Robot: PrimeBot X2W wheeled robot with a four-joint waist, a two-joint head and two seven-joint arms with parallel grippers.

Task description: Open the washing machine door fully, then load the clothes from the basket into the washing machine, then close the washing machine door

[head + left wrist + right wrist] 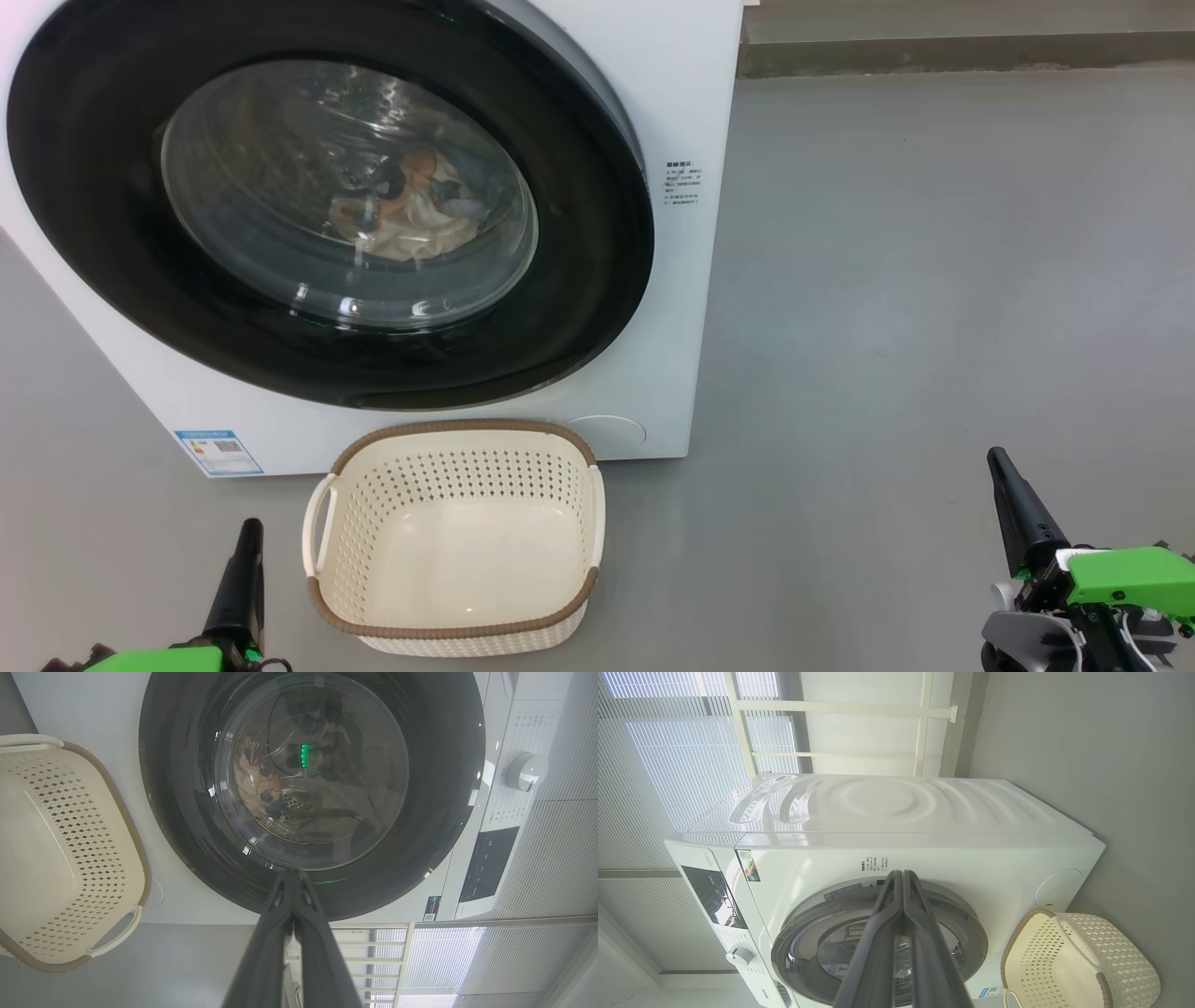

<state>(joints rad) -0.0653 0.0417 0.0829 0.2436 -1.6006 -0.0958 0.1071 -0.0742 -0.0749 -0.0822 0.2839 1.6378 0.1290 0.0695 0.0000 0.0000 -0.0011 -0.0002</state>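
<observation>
Filling the upper left of the head view, the washing machine door (327, 201) lies closed against the washing machine (672, 93), with the clothes (411, 210) bundled behind its glass. Just below, at bottom centre, the basket (457, 431) stands upright on the grey floor (934, 280). The left claw (249, 532) at lower left and the right claw (1001, 462) at lower right each have fingers pressed together, gripping nothing.
</observation>
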